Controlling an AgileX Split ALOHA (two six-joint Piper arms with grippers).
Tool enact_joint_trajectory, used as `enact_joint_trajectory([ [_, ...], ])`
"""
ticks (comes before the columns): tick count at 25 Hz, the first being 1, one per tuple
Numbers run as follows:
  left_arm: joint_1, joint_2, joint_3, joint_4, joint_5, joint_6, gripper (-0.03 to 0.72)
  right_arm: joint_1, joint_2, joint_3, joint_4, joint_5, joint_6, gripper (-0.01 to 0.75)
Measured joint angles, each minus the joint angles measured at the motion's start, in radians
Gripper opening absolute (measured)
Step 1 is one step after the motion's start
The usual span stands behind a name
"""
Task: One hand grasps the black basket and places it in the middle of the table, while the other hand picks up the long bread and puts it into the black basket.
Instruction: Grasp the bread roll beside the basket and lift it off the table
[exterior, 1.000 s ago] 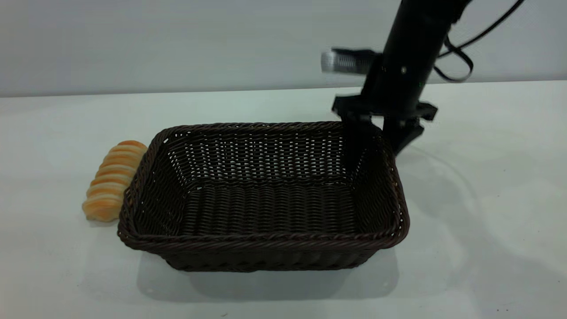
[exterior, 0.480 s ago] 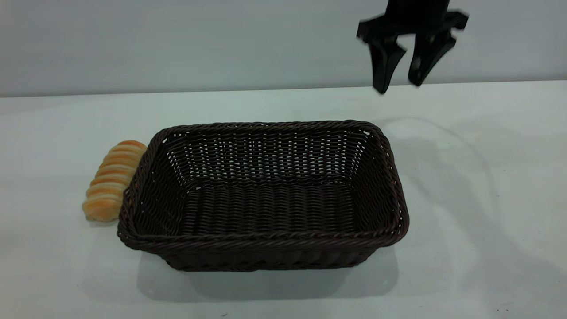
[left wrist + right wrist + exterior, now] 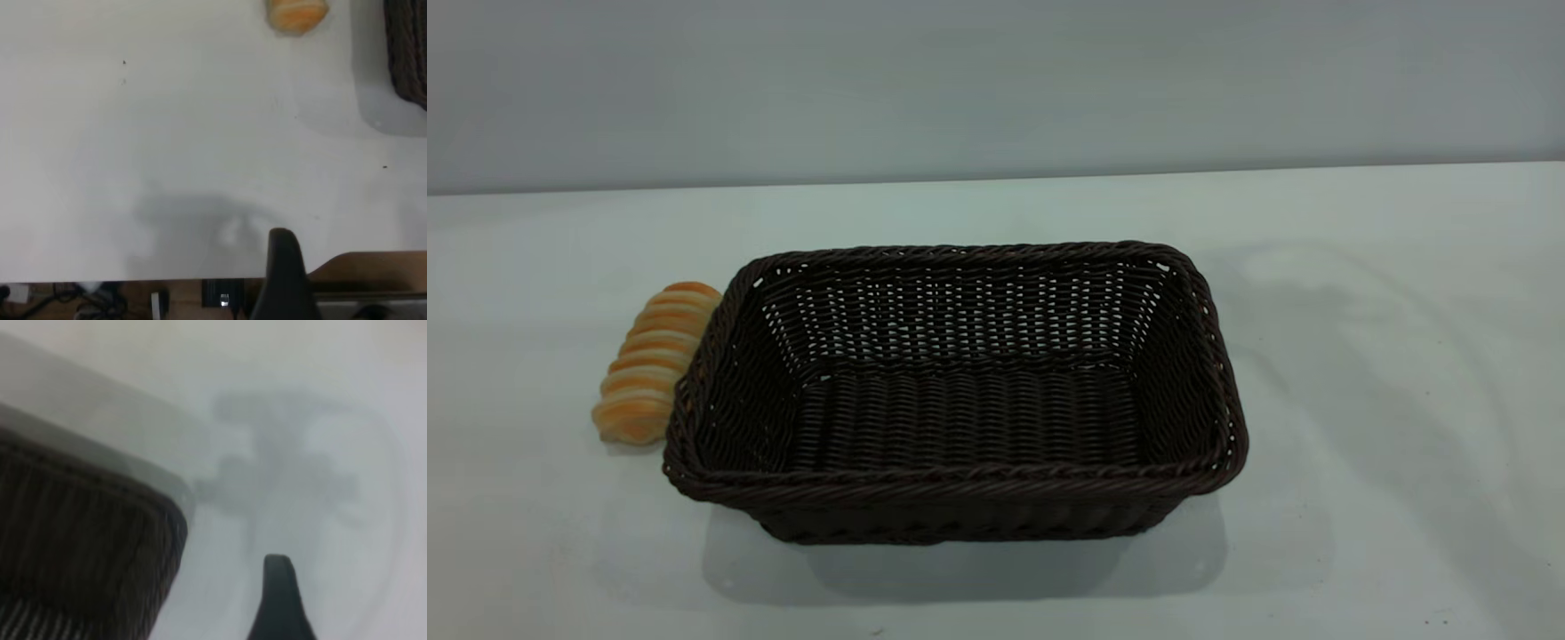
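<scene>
The right gripper, which had been hanging over the basket's far right corner a moment before, lifted clean out of the outside camera's sight. Only one of its fingertips showed in its own wrist view, so couldn't tell if it was open or closed. Same with the left gripper, off by the table edge. The black basket sat mid-table, empty. The long bread lay just off its left side.
</scene>
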Motion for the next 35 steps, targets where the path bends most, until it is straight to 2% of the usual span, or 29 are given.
enact_joint_trajectory([
  [8, 0.000, 0.254, 0.000, -0.005, -0.182, 0.069, 0.552, 0.000, -0.358, 0.369, 0.001, 0.009, 0.007, 0.568],
  [17, 0.000, 0.594, -0.109, -0.067, -0.298, 0.117, 0.486, 0.000, -0.656, 0.655, 0.025, 0.013, 0.020, 0.568],
  [24, 0.000, 0.875, -0.219, -0.092, -0.458, 0.242, 0.485, 0.000, -0.755, 0.749, 0.026, 0.013, 0.021, 0.568],
  [30, 0.000, 1.087, -0.282, -0.095, -0.610, 0.459, 0.485, 0.000, -0.766, 0.757, 0.026, 0.013, 0.021, 0.568],
  [35, 0.000, 1.217, -0.284, -0.095, -0.755, 0.496, 0.485, 0.000, -0.766, 0.757, 0.026, 0.013, 0.021, 0.568],
])
